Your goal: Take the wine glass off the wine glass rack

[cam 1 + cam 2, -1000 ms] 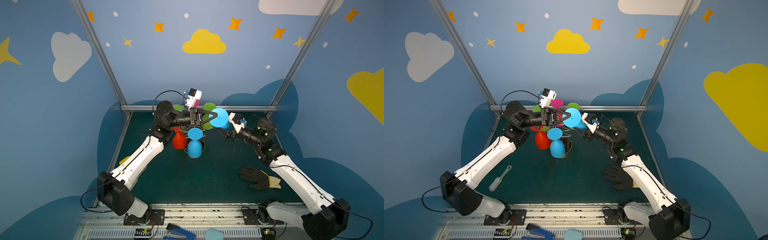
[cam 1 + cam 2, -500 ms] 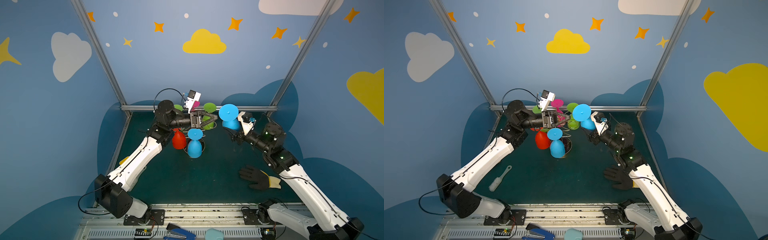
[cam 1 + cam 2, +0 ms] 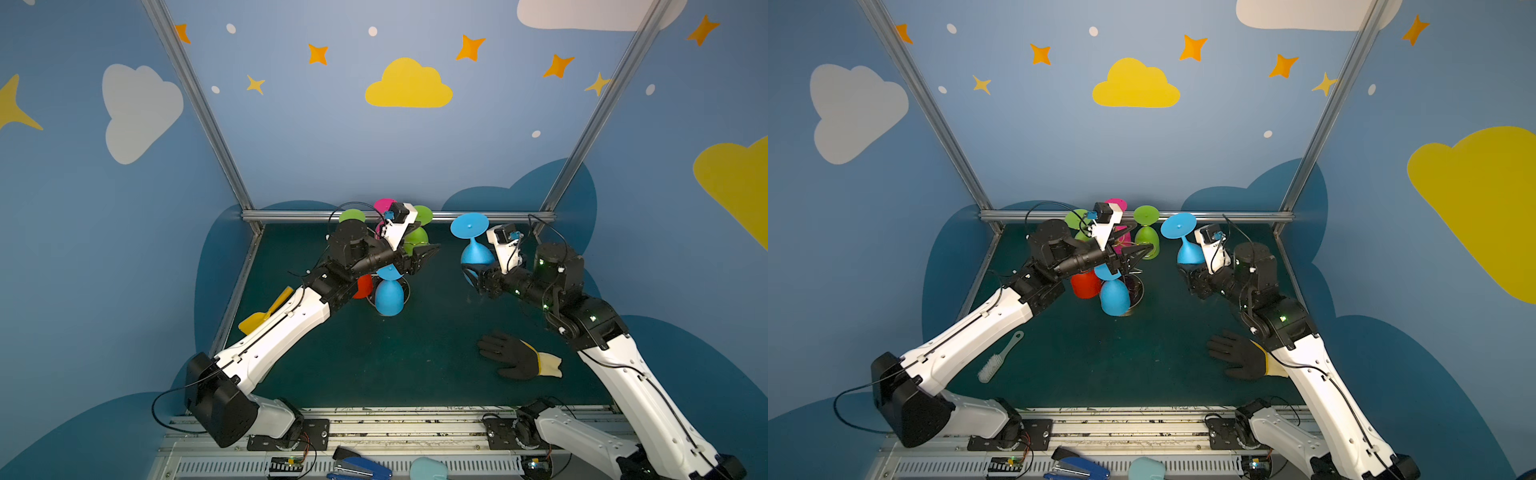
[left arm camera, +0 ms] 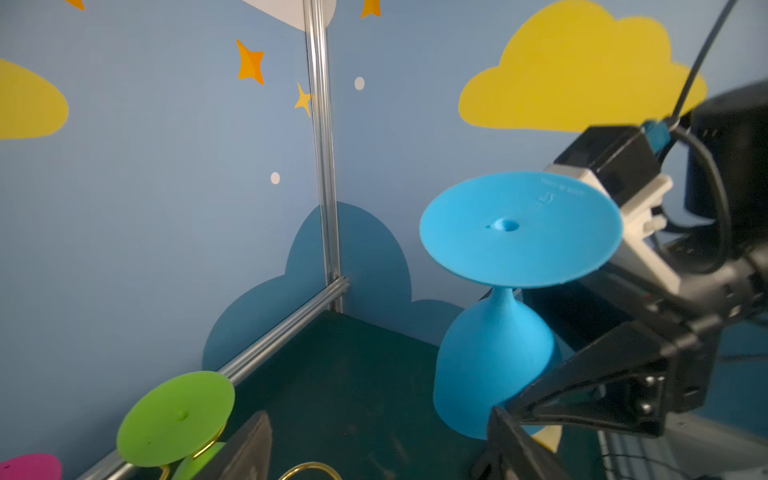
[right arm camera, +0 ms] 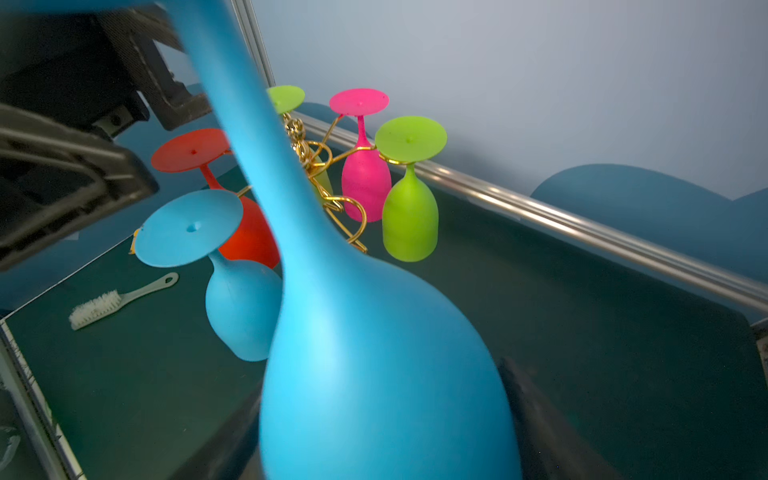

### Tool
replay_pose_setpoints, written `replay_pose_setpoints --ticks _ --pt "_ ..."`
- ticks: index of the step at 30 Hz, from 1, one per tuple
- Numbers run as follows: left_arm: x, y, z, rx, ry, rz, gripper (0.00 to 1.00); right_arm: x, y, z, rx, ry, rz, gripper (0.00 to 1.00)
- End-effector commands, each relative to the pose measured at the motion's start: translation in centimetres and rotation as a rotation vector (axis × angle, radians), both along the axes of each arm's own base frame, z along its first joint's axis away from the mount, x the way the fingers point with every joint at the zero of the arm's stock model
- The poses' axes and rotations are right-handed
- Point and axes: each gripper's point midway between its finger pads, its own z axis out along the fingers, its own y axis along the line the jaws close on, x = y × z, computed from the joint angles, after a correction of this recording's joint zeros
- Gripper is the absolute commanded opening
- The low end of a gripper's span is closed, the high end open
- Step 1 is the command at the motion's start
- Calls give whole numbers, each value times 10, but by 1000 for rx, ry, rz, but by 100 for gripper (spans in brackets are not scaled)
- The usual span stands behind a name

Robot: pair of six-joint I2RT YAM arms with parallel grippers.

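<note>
My right gripper (image 3: 473, 275) is shut on the bowl of a blue wine glass (image 3: 476, 254), held upside down with its round foot on top, right of the rack and apart from it. The same glass fills the right wrist view (image 5: 374, 374) and shows in the left wrist view (image 4: 494, 365). The gold wire wine glass rack (image 5: 345, 203) carries several hanging glasses: green (image 5: 409, 220), pink (image 5: 365, 183), red (image 5: 249, 237) and blue (image 5: 241, 307). My left gripper (image 3: 428, 252) stands open over the rack, nothing between its fingers (image 4: 249, 449).
A black glove (image 3: 509, 359) lies on the green mat at the front right. A white brush (image 3: 996, 361) and a yellow tool (image 3: 266, 313) lie by the left arm. A metal rail (image 3: 498, 216) and blue walls bound the back. A blue stapler (image 3: 357, 467) sits at the front edge.
The left gripper has opened. The right gripper has carried the blue glass to the right, away from the rack.
</note>
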Motion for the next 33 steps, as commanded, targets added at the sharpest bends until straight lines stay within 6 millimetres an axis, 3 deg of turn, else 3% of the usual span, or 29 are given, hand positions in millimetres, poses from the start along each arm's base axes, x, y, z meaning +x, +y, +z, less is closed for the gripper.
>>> replay_pose_setpoints --ticks 1,19,25,33 --pt "5 0 17 72 -266 77 78 -7 0 -5 -13 64 2 20" --pt "-5 -22 8 152 -374 36 69 -13 21 -17 -47 156 76 16" --pt "-6 -24 7 169 -386 30 61 -16 30 -24 -73 183 106 15" --pt "-8 -25 2 190 -386 17 43 -16 35 -30 -93 199 114 14"
